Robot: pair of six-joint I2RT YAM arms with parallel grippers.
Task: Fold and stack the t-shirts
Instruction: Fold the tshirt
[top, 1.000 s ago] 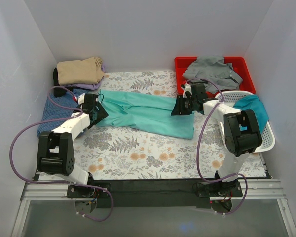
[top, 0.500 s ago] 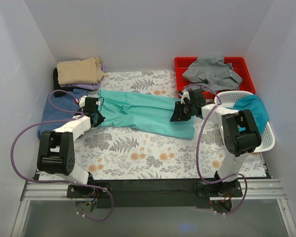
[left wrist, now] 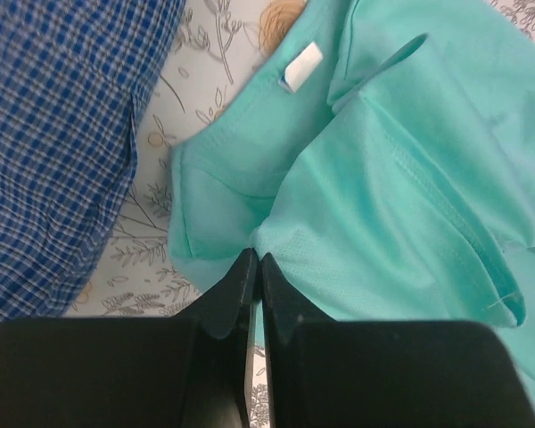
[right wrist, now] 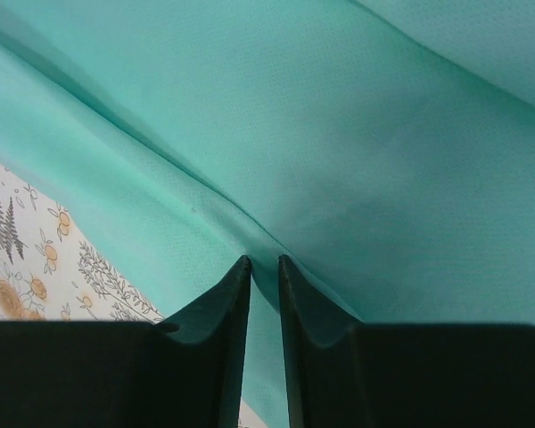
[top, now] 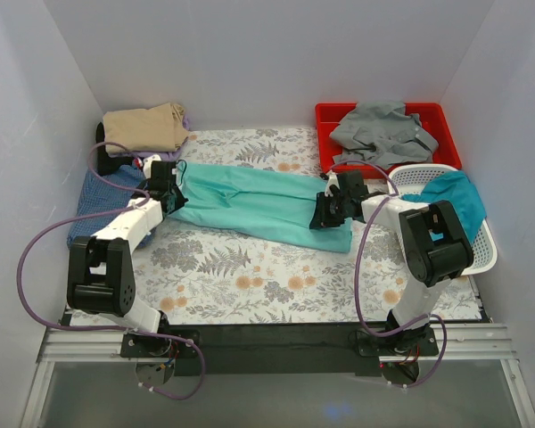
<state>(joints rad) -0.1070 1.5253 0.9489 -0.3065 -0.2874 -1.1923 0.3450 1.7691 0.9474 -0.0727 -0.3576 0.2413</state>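
Under the tan t-shirt (top: 143, 129) — a purple garment (top: 187, 123), mostly hidden.

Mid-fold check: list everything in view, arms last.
mint green t-shirt: one, mint, spread mid-table
tan t-shirt: one, tan, folded, far-left corner
blue checked shirt: one, blue, left edge
red bin: one, red, far right
white basket: one, white, right edge
grey shirt: one, grey, in bin
teal shirt: one, teal, in basket
floral table cover: one, white-patterned, underneath
left gripper: one, black, shut on mint tee's collar end
right gripper: one, black, pinching mint tee's opposite end
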